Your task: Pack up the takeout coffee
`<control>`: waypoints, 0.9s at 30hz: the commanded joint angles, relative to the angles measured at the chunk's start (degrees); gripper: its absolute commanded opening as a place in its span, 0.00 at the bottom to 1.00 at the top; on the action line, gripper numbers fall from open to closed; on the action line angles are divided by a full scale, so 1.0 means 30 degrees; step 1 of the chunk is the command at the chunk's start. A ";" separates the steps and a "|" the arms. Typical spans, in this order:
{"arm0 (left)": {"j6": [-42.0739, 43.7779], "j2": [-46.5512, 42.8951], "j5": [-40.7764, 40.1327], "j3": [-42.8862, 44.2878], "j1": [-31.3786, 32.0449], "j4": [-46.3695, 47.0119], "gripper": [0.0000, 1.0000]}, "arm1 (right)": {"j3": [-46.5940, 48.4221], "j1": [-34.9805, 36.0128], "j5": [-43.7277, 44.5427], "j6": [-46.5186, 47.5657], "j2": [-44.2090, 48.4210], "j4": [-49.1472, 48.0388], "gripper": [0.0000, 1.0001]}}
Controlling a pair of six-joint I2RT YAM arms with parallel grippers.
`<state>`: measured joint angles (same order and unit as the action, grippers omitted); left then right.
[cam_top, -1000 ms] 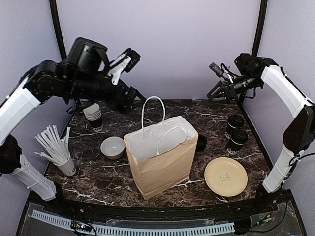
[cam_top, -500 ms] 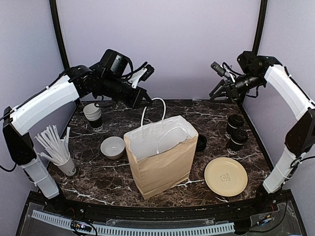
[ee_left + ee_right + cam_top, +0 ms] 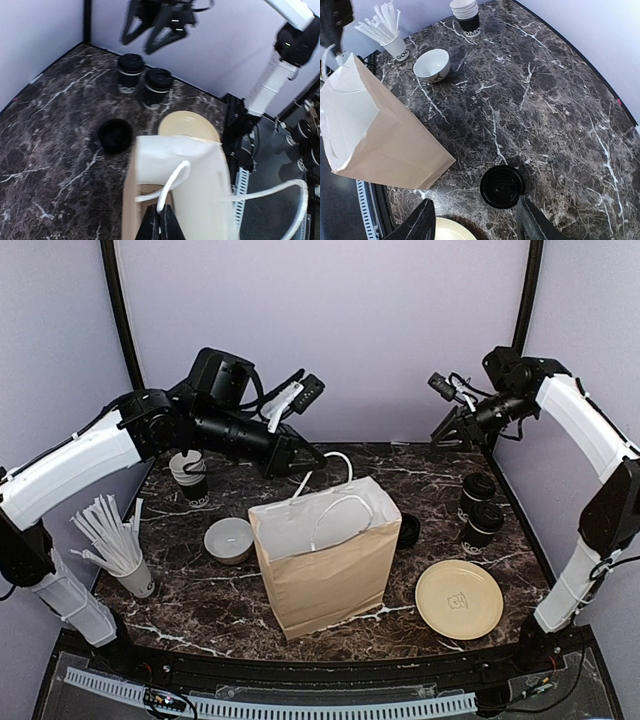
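Two lidded black takeout coffee cups (image 3: pixel 480 505) (image 3: pixel 144 77) stand side by side at the table's right edge, untouched. The brown paper bag (image 3: pixel 325 565) (image 3: pixel 200 175) (image 3: pixel 375 135) stands open in the middle. My left gripper (image 3: pixel 300 462) (image 3: pixel 161 222) is shut on the bag's rear white cord handle (image 3: pixel 343 462) (image 3: pixel 174 182) at the bag's back rim. My right gripper (image 3: pixel 448 432) (image 3: pixel 477 225) hangs open high over the back right corner, behind the cups, with nothing between its fingers. The cups lie outside the right wrist view.
A low stack of black lids (image 3: pixel 408 530) (image 3: pixel 116 135) (image 3: pixel 502 186) lies right of the bag. A cream plate (image 3: pixel 458 598) is at front right. On the left are a white bowl (image 3: pixel 229 538), a cup of straws (image 3: pixel 118 545) and a lidless cup stack (image 3: pixel 190 475).
My left arm swung down from high at the back to the bag and its open jaws shut on the rear handle. The bag's top shifted slightly left. The right arm barely moved.
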<state>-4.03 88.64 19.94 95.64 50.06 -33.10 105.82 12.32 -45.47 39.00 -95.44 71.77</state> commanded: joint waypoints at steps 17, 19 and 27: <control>0.2527 -0.1720 0.0162 -0.1688 0.4149 0.1721 0.00 | -0.7487 -0.2295 1.1984 -0.2596 0.4305 -0.4062 0.85; 0.3327 -0.1525 -0.2516 -0.0972 0.3931 0.1378 0.00 | -0.7643 -0.2530 1.2327 -0.2830 0.4193 -0.4058 0.84; 0.5009 0.0498 -0.3508 0.2538 0.0852 0.0287 0.00 | -0.7365 -0.3605 1.3102 -0.3022 0.3021 -0.2704 0.90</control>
<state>7.33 88.51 12.05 99.59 54.68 -31.16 83.74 2.85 -8.36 30.83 -85.23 62.50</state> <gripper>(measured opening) 0.028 0.849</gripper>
